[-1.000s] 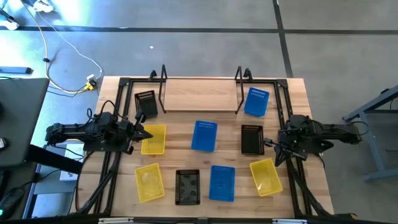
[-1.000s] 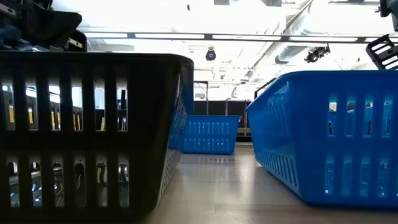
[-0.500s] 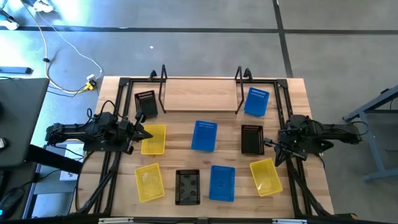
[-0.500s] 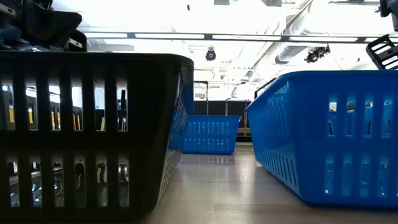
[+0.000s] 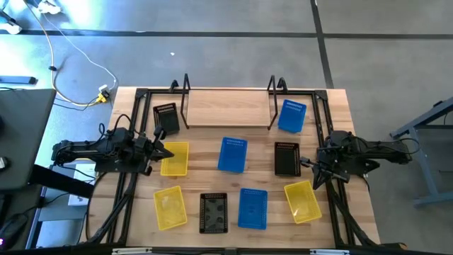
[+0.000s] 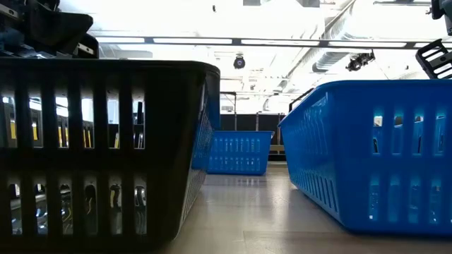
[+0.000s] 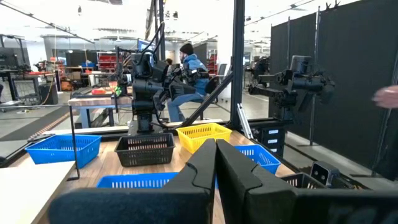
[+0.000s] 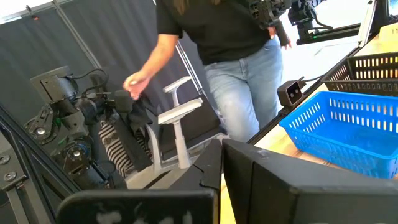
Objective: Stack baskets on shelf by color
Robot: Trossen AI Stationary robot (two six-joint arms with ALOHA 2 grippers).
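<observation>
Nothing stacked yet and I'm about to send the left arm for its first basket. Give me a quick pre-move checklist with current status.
1. Shelf free to receive baskets: ok, its plank is bare; every basket sits on the tabletop.
2. Left gripper empty: ok, fingers shut together with nothing between them.
3. Nearest target reachable: ok, the yellow basket lies right beside the left gripper.
4. Left gripper open for a grasp: not ok, it must open first.
5. Right gripper out of the way: ok, parked at the right side next to a black basket, fingers shut.
6. Workspace clear of people: not ok, a person stands close beyond the table edge in the right wrist view.
</observation>
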